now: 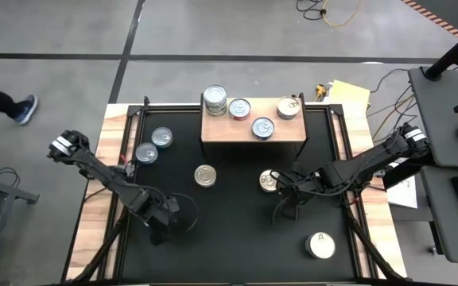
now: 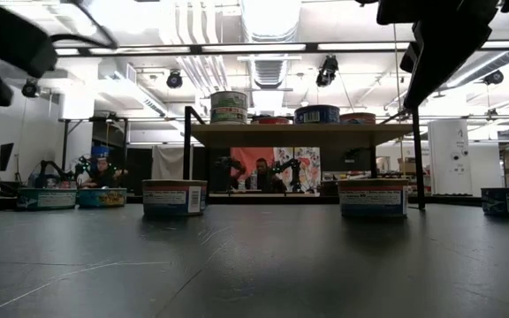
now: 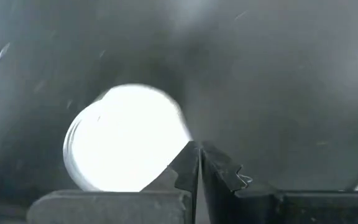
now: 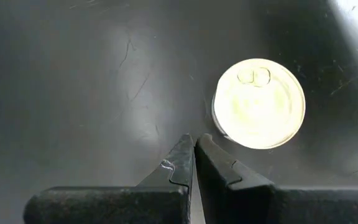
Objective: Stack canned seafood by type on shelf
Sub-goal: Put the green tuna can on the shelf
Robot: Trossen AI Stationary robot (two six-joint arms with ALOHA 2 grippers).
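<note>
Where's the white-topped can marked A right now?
In the high view, the can marked A sits alone on the black tabletop at the near right corner, beyond the right gripper, far from the shelf.

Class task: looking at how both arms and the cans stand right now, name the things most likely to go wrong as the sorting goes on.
1. The right gripper is shut beside a gold-topped can; lowered without opening, it would likely shove the can away.
2. The two-can stack sits at the shelf corner; a nudge while adding cans could topple it.
3. The white-topped can lies far from the shelf, so carrying it there passes over other cans.
</note>
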